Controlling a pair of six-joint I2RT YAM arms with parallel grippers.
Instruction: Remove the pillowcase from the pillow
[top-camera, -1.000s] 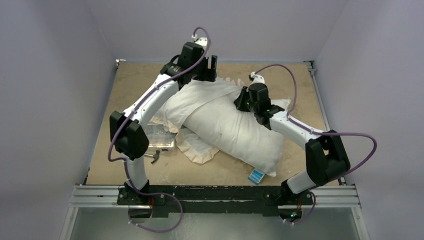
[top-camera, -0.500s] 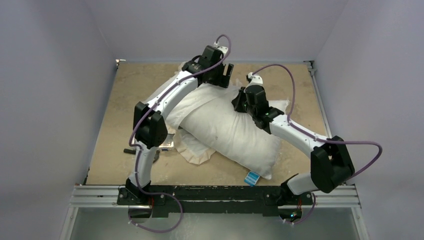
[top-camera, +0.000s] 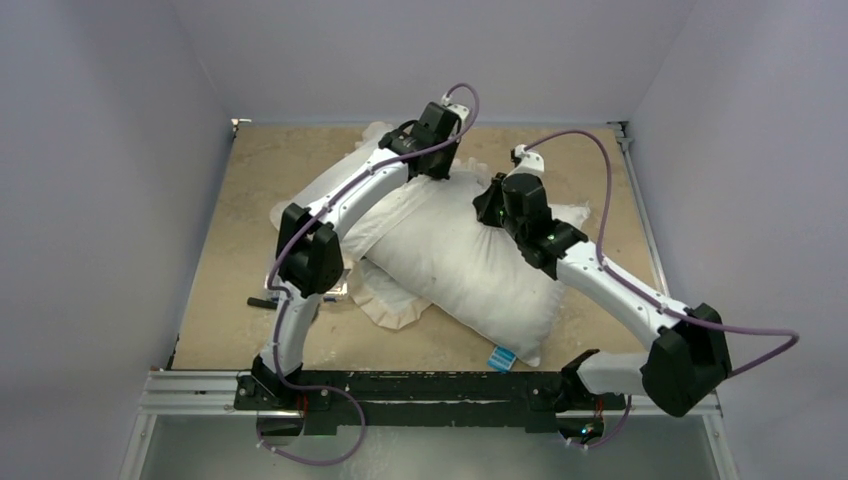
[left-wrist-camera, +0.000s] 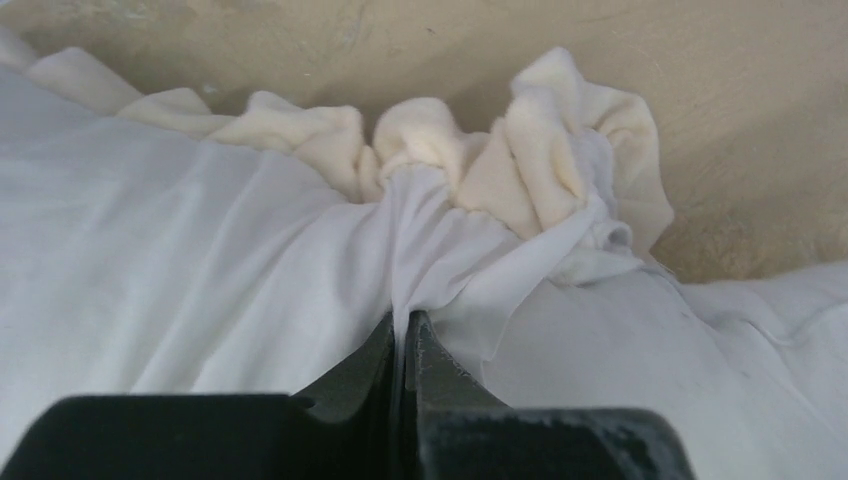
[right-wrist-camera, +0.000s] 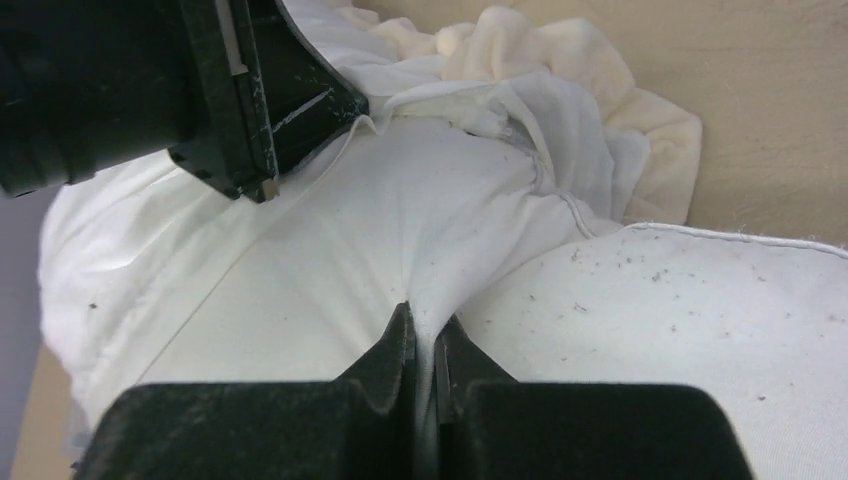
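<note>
I see my left tool (top-camera: 441, 168) at the pillow's (top-camera: 470, 275) far end, right tool (top-camera: 489, 212) near it, pillowcase (top-camera: 393, 302) bunched beneath.

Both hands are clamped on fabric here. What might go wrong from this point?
1. The left hand pinches only a thin fold of the pillowcase beside its frill; it may slip out under a pull.
2. The right hand grips a small tuck of the pillow right beside the pillowcase edge, so it might catch both layers and drag the pillow along.
</note>
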